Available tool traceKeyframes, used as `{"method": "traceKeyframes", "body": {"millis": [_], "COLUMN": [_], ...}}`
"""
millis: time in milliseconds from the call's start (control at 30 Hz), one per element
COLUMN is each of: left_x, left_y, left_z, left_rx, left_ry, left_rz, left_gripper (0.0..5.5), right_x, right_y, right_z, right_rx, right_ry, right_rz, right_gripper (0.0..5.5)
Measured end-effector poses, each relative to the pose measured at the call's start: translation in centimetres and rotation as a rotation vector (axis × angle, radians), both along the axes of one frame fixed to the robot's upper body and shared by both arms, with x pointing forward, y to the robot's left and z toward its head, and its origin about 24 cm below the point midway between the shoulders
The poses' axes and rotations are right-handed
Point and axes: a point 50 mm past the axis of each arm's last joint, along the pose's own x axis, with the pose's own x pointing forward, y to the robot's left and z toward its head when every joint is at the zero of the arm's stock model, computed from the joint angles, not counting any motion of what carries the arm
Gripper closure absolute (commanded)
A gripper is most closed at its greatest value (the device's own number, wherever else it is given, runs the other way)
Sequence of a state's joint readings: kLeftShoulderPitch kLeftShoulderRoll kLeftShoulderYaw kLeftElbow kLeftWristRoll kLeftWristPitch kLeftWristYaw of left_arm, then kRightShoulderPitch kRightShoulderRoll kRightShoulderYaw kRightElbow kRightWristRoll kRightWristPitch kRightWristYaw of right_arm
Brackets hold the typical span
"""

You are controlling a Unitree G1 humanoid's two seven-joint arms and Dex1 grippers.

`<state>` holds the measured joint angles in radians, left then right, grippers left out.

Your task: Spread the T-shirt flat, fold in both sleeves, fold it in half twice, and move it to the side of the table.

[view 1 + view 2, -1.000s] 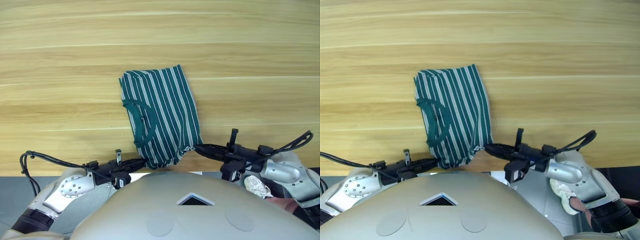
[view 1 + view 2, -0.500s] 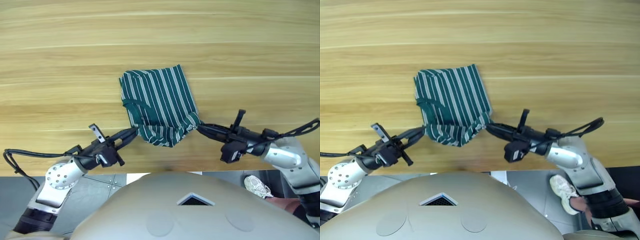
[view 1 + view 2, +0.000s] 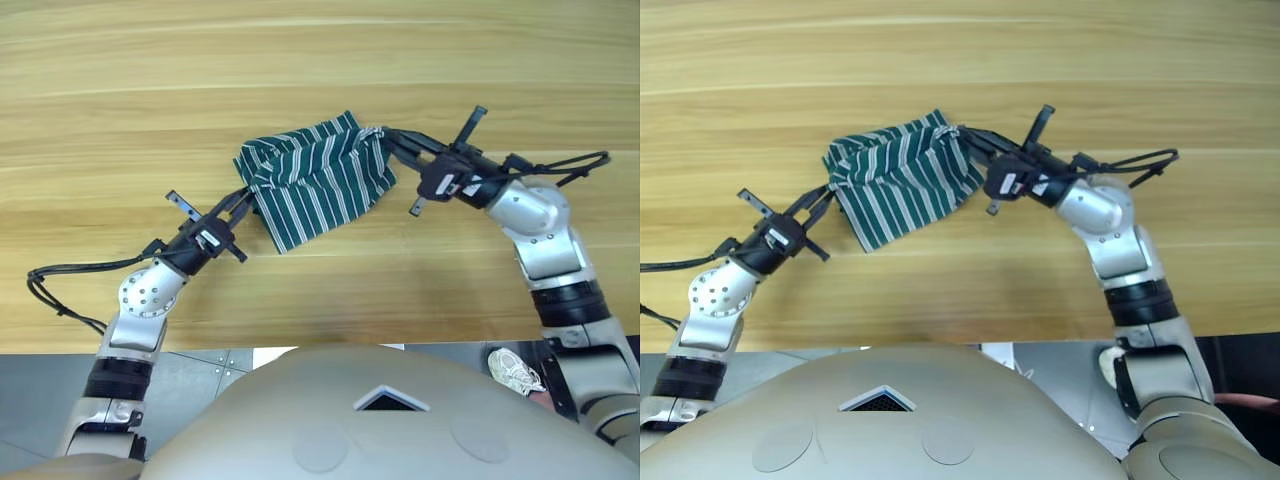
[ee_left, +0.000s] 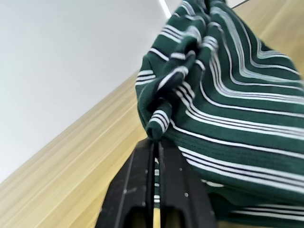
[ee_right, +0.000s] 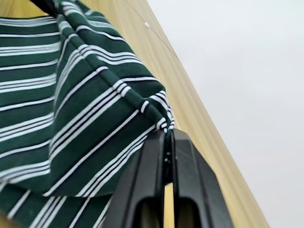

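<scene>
A dark green T-shirt (image 3: 315, 178) with white stripes hangs folded over the wooden table (image 3: 320, 60), stretched between both grippers. My left gripper (image 3: 247, 196) is shut on its left corner, and in the left wrist view the fingers (image 4: 156, 156) pinch a bunched striped edge (image 4: 164, 118). My right gripper (image 3: 385, 135) is shut on the right corner, further back on the table. The right wrist view shows its fingers (image 5: 166, 152) clamped on the cloth's hem (image 5: 156, 109). The shirt's loose lower flap (image 3: 880, 225) droops toward the tabletop.
The wooden tabletop stretches wide to the left, right and back of the shirt. Its front edge (image 3: 320, 347) runs just before me, with grey floor (image 3: 200, 360) below. Black cables (image 3: 70, 275) trail from the left arm.
Both grippers carried the shirt's near edge up and away from me, over the rest of the shirt. The right gripper travelled furthest back. The cloth now hangs lifted between them.
</scene>
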<state>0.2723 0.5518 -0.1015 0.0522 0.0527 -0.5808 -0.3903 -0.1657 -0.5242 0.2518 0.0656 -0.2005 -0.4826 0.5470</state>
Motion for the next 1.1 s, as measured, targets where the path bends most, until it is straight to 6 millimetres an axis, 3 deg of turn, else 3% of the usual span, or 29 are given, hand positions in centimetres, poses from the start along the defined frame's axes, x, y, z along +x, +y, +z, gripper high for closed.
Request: {"method": "traceKeyframes", "body": {"millis": [100, 300, 333, 700, 767, 900, 1000, 1100], "left_x": [1.3, 2.1, 2.3, 2.5, 2.7, 2.2, 2.1, 3.2], "left_y": [0.2, -0.1, -0.2, -0.2, 0.8, 3.5, 3.3, 1.0], "left_z": [-0.3, -1.7, -1.8, -2.7, -2.4, -2.2, -1.2, 1.3], "left_rx": [-0.004, 0.005, 0.005, -0.061, -0.070, -0.065, -0.051, -0.038], "left_ry": [-0.006, 0.038, 0.039, 0.088, 0.080, 0.053, -0.011, -0.145], "left_rz": [0.050, 0.086, 0.085, 0.165, 0.226, 0.408, 0.416, 0.308], "left_gripper": [5.50, 5.50, 5.50, 3.60, 3.21, 2.63, 2.57, 2.57], "right_x": [1.5, 3.6, 3.9, 5.4, 5.8, 6.6, 5.5, 3.2], "right_y": [0.7, 2.2, 2.3, 3.1, 3.8, 3.5, 2.0, 0.1], "right_z": [-0.8, -2.2, -2.4, -3.6, -3.8, -3.6, -3.2, -3.7], "right_rx": [-0.016, -0.041, -0.049, -0.072, -0.057, -0.001, 0.044, 0.069], "right_ry": [0.005, 0.017, 0.016, 0.000, -0.005, -0.036, -0.080, -0.079], "right_rz": [-0.032, -0.068, -0.077, -0.126, -0.143, -0.223, -0.246, -0.284], "right_gripper": [5.50, 5.50, 5.21, 3.30, 3.02, 3.02, 3.02, 3.02]}}
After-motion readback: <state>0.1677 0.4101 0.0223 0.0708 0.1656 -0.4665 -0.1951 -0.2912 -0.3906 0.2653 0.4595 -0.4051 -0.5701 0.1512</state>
